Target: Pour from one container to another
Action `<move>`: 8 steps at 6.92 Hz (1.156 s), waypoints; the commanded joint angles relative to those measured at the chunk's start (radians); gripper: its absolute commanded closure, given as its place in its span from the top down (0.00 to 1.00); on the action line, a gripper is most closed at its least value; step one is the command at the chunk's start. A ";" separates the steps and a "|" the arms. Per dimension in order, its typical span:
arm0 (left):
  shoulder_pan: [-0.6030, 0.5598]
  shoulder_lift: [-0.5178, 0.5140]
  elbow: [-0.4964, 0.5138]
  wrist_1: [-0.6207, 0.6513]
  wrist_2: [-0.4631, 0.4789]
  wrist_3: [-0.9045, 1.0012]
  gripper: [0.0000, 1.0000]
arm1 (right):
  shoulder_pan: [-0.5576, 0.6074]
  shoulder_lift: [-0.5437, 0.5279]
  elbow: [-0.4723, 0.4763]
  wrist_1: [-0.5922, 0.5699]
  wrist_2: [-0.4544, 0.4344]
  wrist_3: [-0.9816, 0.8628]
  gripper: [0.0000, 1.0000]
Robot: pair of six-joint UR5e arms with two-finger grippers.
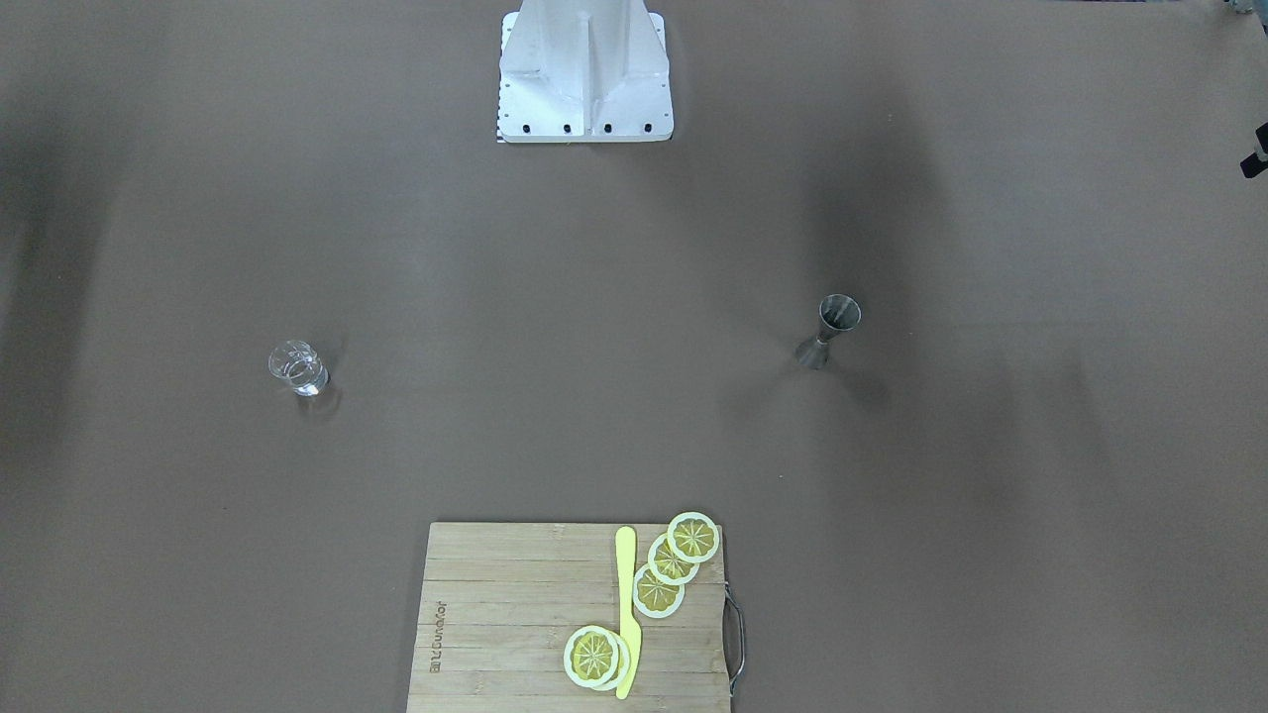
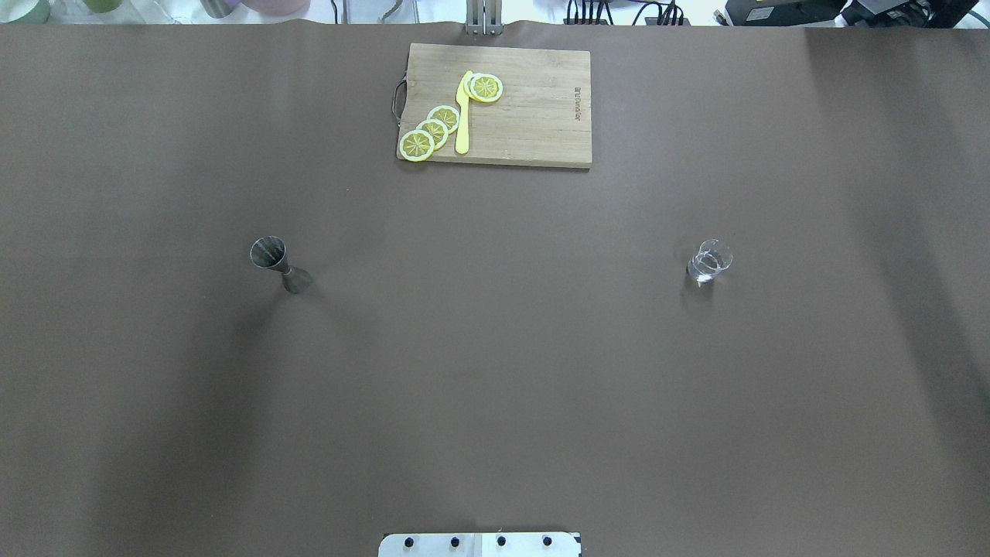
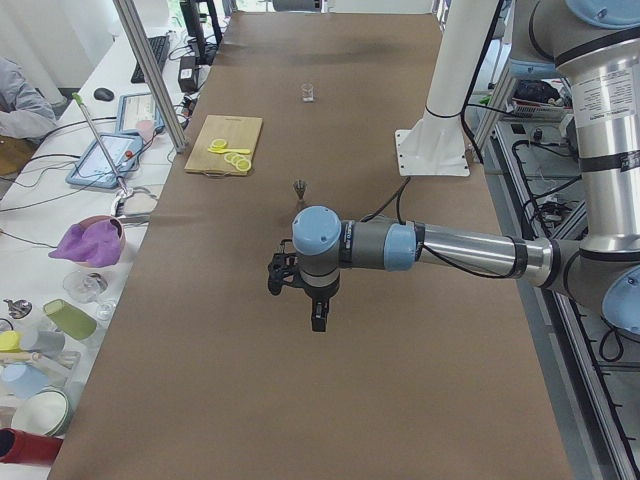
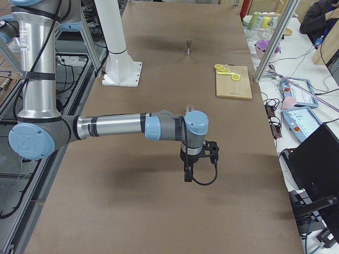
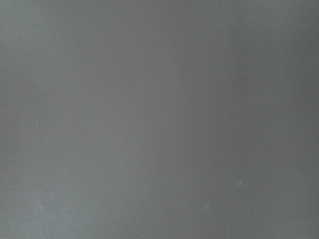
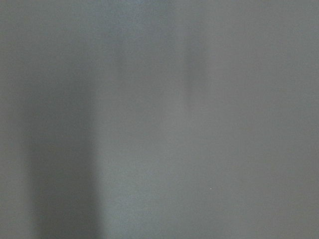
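- Metal measuring cup: stands upright on the table, on the robot's left half, well apart from everything else.
- Glass: stands upright on the right half, level with the cup and far across from it.
- Step in hand, as we judge it: the first reach, since neither container is held.
- Doing it well: we would close on the cup at its narrow waist, lift it straight, carry it level, and tilt it only once its lip is over the glass rim.
- Left gripper: hangs over bare table, nearer the table's end than the cup. It holds nothing, and we cannot tell how far its jaws are apart.
- Right gripper: likewise hangs over bare table short of the glass, with its jaw spread unreadable.
- Cutting board: at the far edge, bearing lemon slices and a yellow knife.
- Hard to make out: whether either container holds liquid. Both wrist views show only blurred table.
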 commanded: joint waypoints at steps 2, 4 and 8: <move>0.000 0.001 0.001 0.001 0.002 0.000 0.98 | 0.000 -0.005 0.006 0.001 0.000 -0.005 1.00; 0.000 0.000 0.001 0.001 0.002 0.000 0.98 | 0.000 0.004 0.015 -0.001 -0.004 -0.004 1.00; 0.001 -0.003 -0.002 -0.001 0.002 0.000 0.98 | -0.001 -0.008 0.032 0.001 0.000 -0.002 1.00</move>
